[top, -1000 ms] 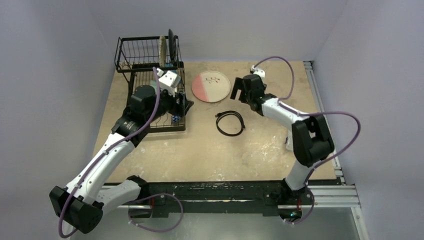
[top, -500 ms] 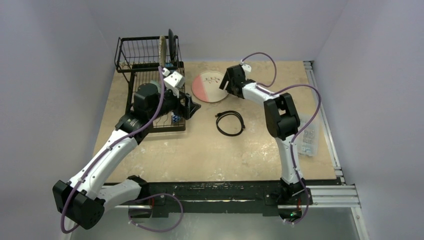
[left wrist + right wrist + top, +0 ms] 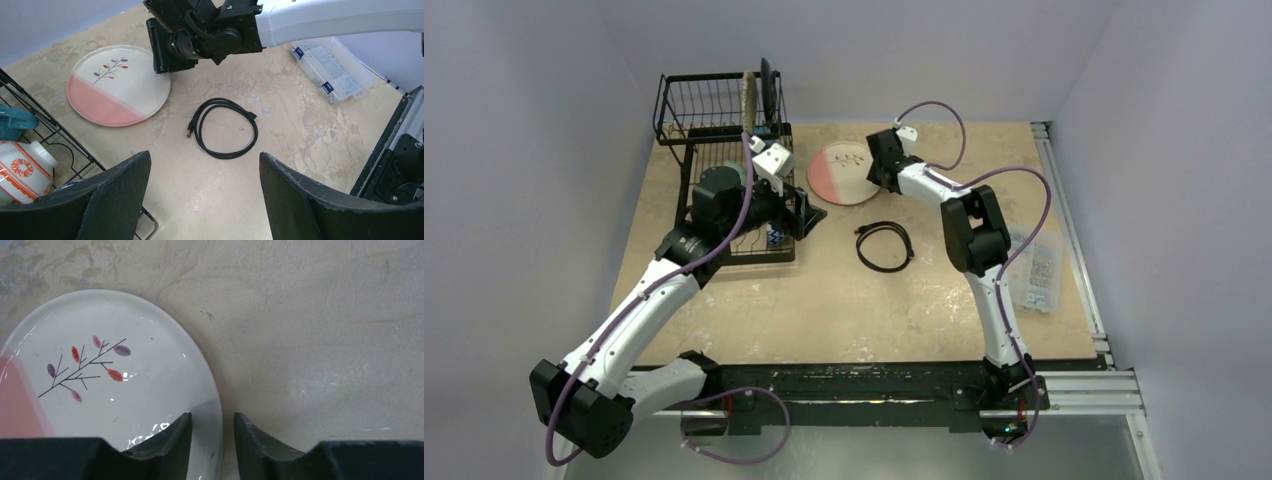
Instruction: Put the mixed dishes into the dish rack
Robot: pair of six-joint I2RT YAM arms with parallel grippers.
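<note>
The pink-and-white large plate lies flat on the table, right of the dish rack. My right gripper is at the plate's right rim. Its jaws stand a narrow gap apart, one finger over the plate and the other on the table side, with a sliver of table showing beside the rim. My left gripper hangs open and empty just right of the rack. A red-patterned bowl sits in the rack's lower tray. A speckled plate and a black plate stand upright in it.
A black coiled cable lies on the table in front of the plate. A clear plastic parts box sits near the right edge. A teal dish shows in the rack beside the bowl.
My right arm has reached left to the plate's rim and its jaws have narrowed around it. My left gripper has drawn a little right, away from the rack, and opened wider.
</note>
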